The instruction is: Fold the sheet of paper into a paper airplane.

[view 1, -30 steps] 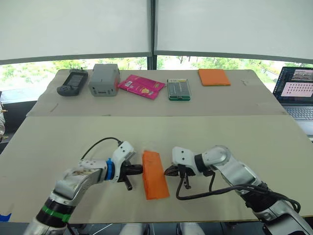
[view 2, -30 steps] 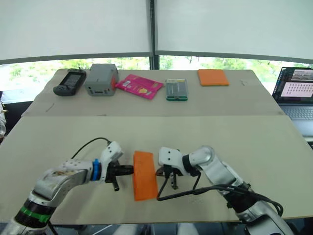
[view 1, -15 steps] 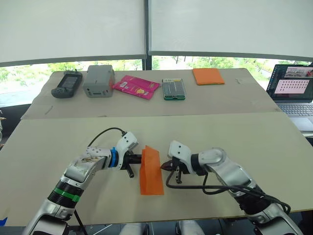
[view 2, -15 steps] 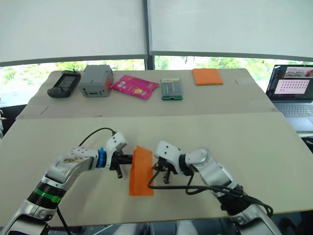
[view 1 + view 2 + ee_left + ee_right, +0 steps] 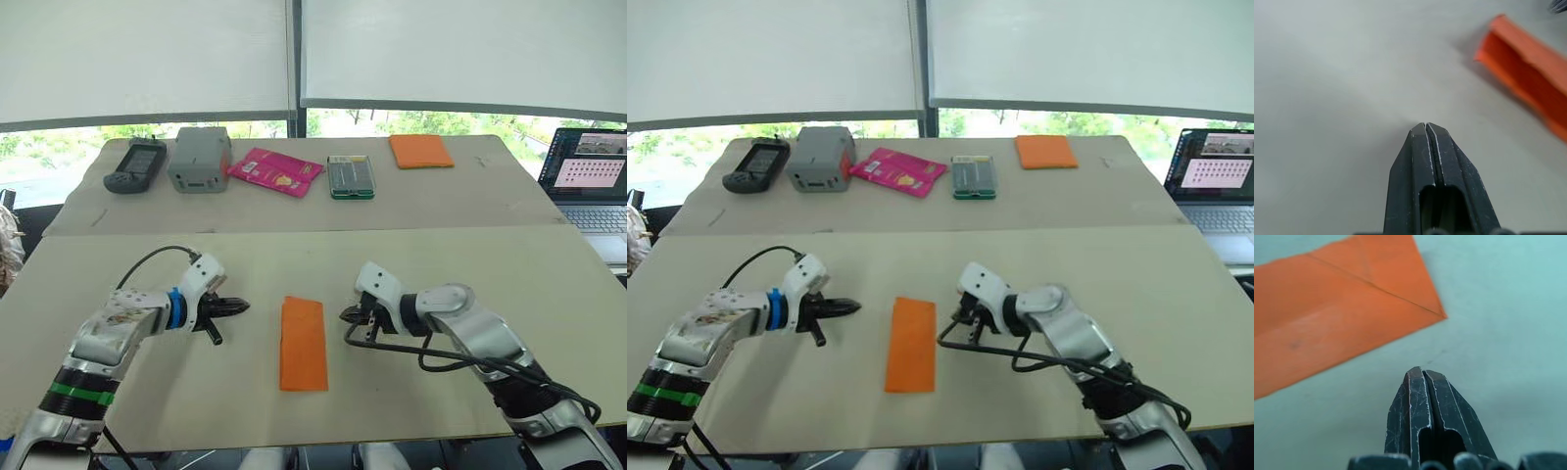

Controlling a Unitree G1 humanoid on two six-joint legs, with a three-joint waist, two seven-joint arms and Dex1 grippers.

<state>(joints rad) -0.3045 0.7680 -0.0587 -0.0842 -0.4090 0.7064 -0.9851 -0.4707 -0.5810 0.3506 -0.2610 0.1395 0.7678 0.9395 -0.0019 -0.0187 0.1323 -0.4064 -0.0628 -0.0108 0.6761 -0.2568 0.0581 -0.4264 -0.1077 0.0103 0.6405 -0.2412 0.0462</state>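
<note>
The sheet of paper point(image 5: 304, 343) lies flat on the near table as a long folded orange strip, also seen in the left wrist view point(image 5: 1528, 100) and the right wrist view point(image 5: 1337, 328), where a diagonal crease crosses it. My left gripper point(image 5: 238, 306) is shut and empty, a short way to the strip's left. My right gripper point(image 5: 345, 315) is shut and empty just right of the strip, its tips apart from the paper. In each wrist view the shut fingers point(image 5: 1426, 147) point(image 5: 1420, 391) hover over bare table.
On the far table stand a dark handheld device point(image 5: 136, 166), a grey box point(image 5: 199, 159), a pink packet point(image 5: 278, 172), a green-edged case point(image 5: 352, 177) and a thick orange pad point(image 5: 421, 151). A laptop point(image 5: 593, 181) sits at the right edge.
The paper, half a second ago on the table between the grippers, still lies there. The left gripper has pulled back to the left; the right gripper has drawn slightly away to the right.
</note>
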